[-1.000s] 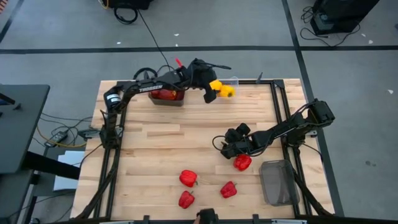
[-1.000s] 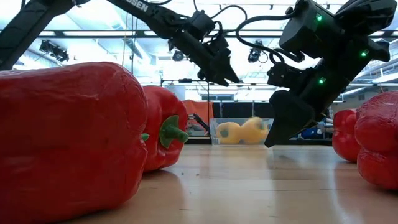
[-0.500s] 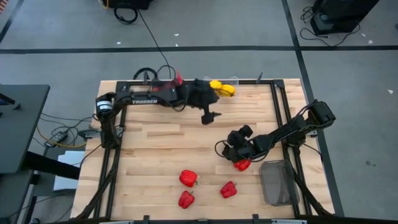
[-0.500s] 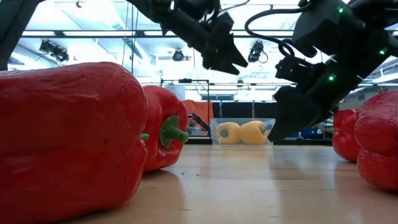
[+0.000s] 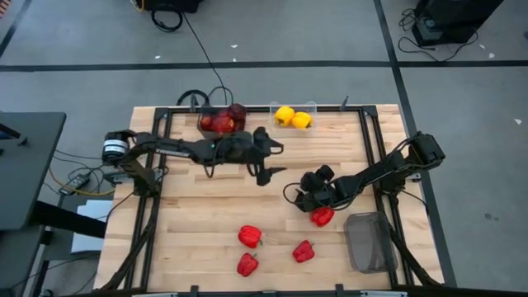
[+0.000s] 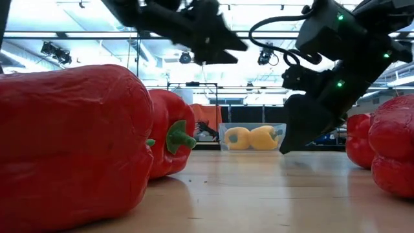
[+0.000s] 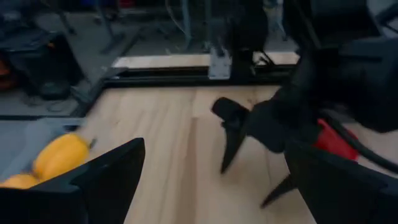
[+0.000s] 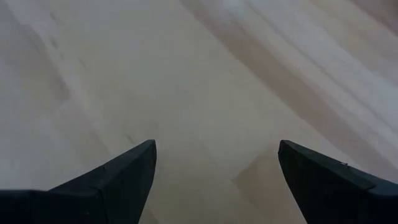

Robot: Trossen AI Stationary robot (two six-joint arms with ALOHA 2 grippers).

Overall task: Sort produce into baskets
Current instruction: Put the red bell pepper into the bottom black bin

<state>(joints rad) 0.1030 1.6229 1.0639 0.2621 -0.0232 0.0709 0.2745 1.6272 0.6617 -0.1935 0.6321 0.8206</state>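
Step in hand, judged: pick up a red pepper for sorting.

Right gripper [image 5: 301, 196]: fingers spread wide, nothing between them, low over the table [image 5: 206, 214] just beside the red pepper [image 5: 322, 216] near the mesh basket [image 5: 368, 241]. The right wrist view shows only bare wood between the fingers, so the pepper is not yet lined up. To do this well, the gripper would need to shift over the pepper, straddle its broad body instead of the stem, and close gently, since the glossy, rounded skin could slip or roll away.

Left gripper [image 5: 268, 169]: open and empty, above the middle of the table, apart from any produce.

Containers and contents:
- Dark basket [image 5: 220, 124], far edge of the table: holds dark red round fruits; exact count cannot be told.
- Clear basket [image 5: 294, 119], just beside the dark one: holds two yellow peppers [image 5: 292, 117], side by side, also plain in the low view.
- Mesh basket, right near corner of the table: appears to hold nothing.

Loose produce on the table:
- Three more red peppers [image 5: 250, 237] in a cluster toward the near edge, close to one another but apart from all baskets.

Progress, judged: the yellows and the dark fruits look sorted; four red peppers remain, presumably for the mesh basket.
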